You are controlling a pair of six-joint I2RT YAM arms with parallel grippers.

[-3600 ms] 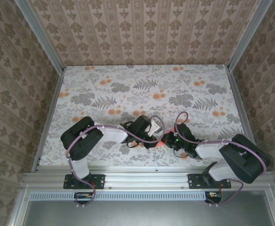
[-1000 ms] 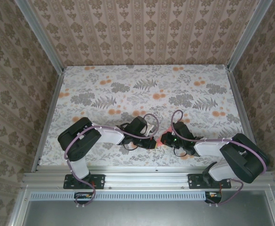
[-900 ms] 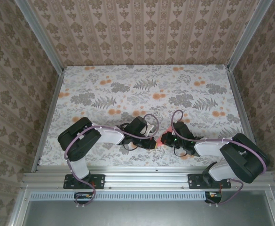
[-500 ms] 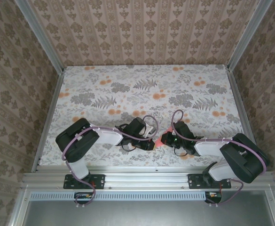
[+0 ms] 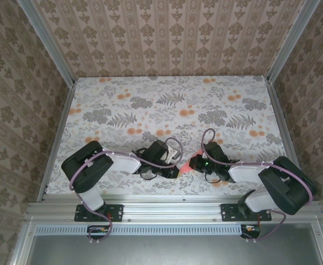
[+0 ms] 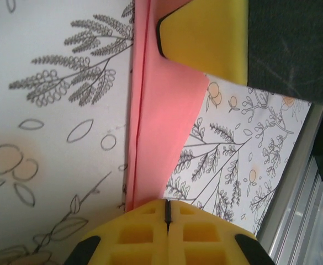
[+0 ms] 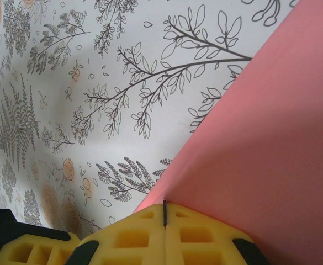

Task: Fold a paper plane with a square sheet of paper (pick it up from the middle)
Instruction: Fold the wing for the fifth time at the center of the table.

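Midway, it seems: the square sheet of paper point(image 6: 161, 110) lies as a narrow, layered strip between both grippers. The left gripper point(image 6: 167, 216) and right gripper point(image 7: 164, 214) have fingers pressed together, tips against its edges. Wing folds probably remain.

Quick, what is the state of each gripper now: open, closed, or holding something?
Left gripper: closed, pinching the folded pink paper.
Right gripper: closed, pinching the same pink paper.
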